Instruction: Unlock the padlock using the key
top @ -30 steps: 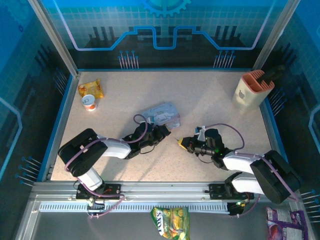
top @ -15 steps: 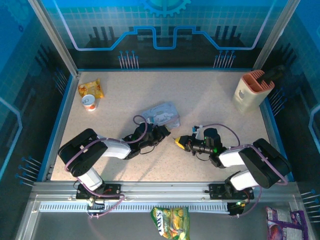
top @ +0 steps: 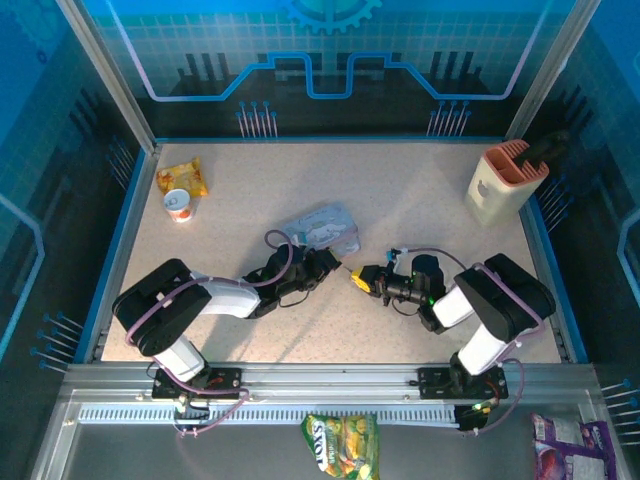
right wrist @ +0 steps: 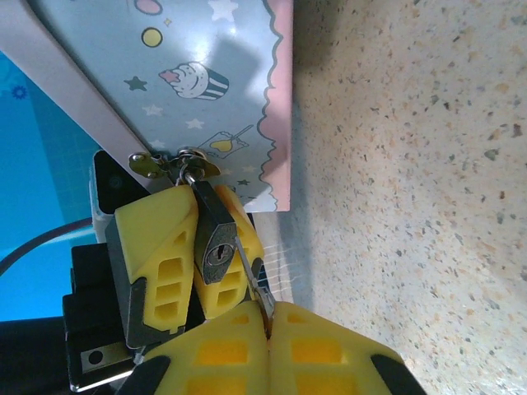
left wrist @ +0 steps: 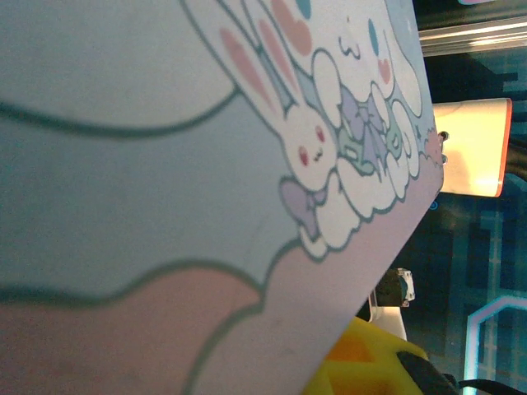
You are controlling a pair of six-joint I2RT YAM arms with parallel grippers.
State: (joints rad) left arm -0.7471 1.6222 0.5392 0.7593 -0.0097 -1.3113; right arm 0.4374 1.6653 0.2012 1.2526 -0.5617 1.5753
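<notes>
Your right claw (top: 356,281), clenched on the key (right wrist: 257,288), swung left in the last second until the key's tip sat just beside the padlock (right wrist: 216,239), gripped by your left claw (top: 325,262) at the cartoon tin's (top: 322,227) near side, so insertion looked next.

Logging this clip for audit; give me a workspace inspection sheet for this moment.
Surface: speckled table, no spills seen.
Job's things: padlock hangs from the tin's hasp; key angled at its keyhole end, insertion unclear.
Clutter: snack packet, small cup, beige holder.
Grippers: left gripper shut on the padlock; right gripper shut on the key.
Cables: purple cables loop over both wrists.
Surroundings: blue walls; snack bag below the front rail.
</notes>
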